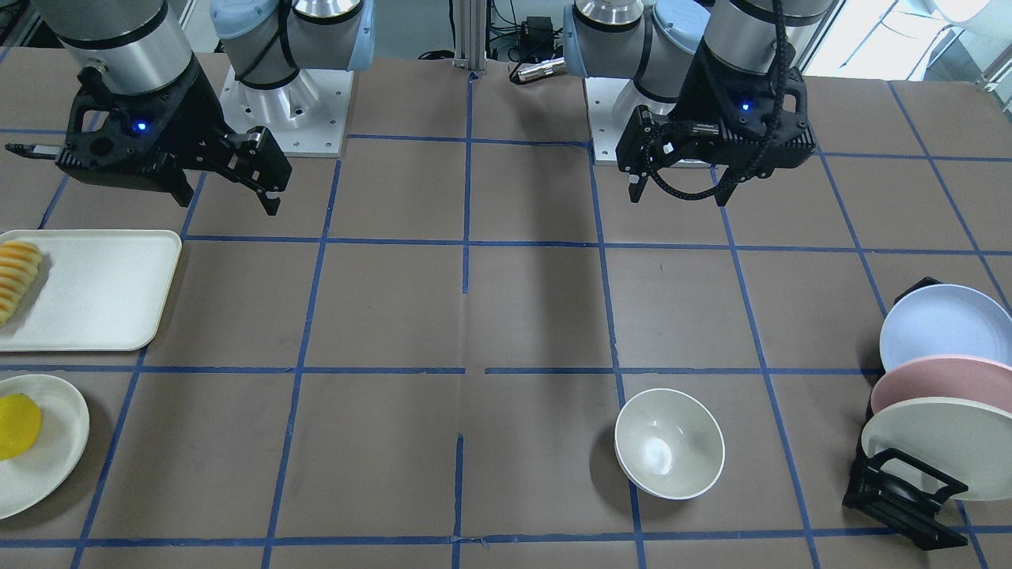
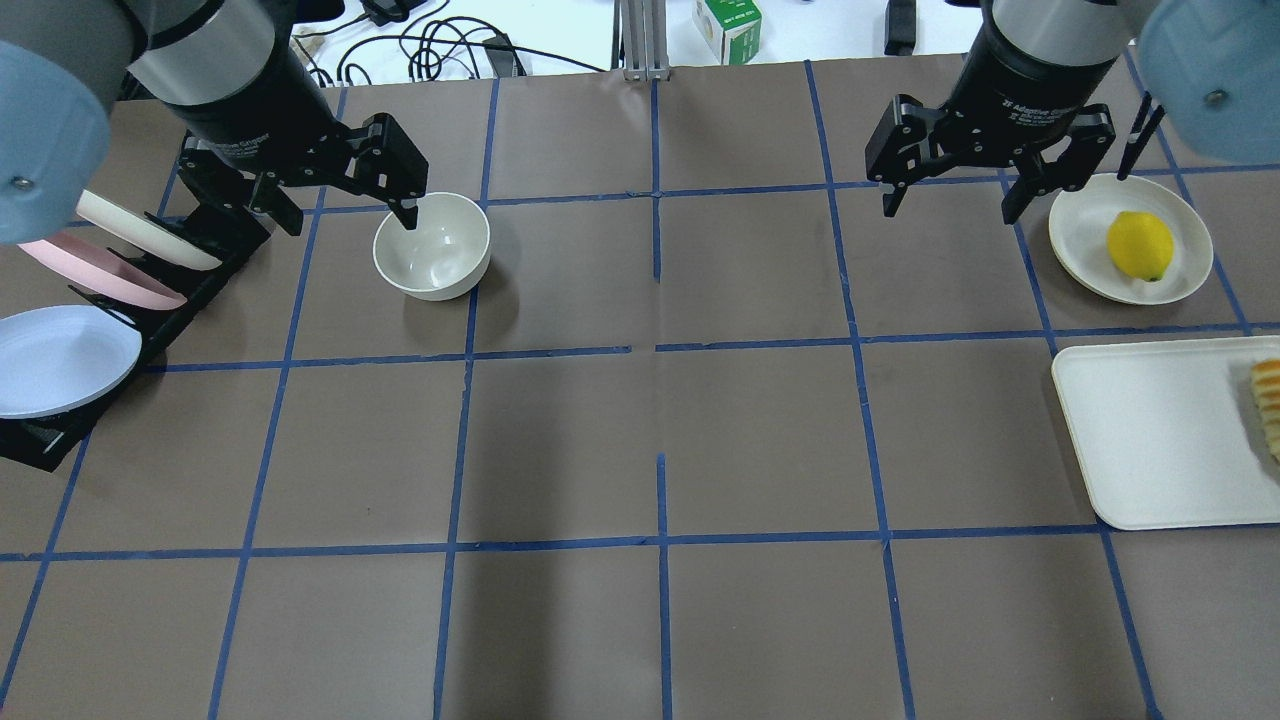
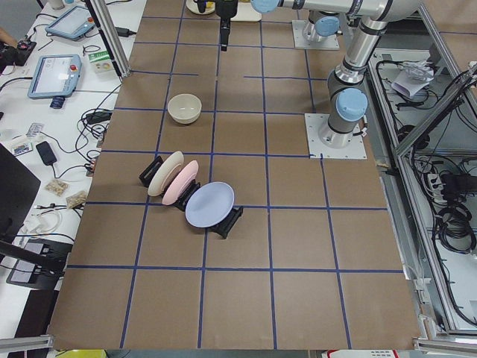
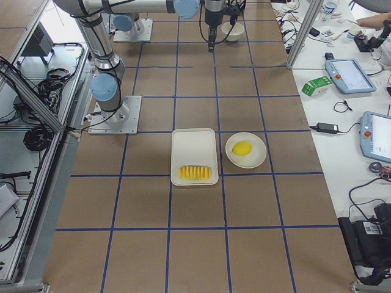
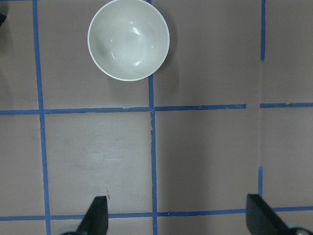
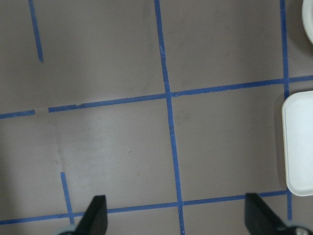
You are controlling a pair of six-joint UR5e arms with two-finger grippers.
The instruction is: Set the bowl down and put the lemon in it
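Bowl (image 2: pixel 432 245) sits upright and empty on the tabletop (image 2: pixel 660 440), upper left of the overhead frame; looks placed. Lemon (image 2: pixel 1140 245) on its small plate (image 2: pixel 1080 240), upper right, not yet moved. Left tool (image 2: pixel 348 212) and right tool (image 2: pixel 950 205) both wide, empty. Remaining: 1 pick, 1 drop into bowl.

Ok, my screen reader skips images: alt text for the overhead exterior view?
An empty cream bowl sits at left; a lemon lies on a cream plate at right. The left gripper and right gripper hang open above the table.
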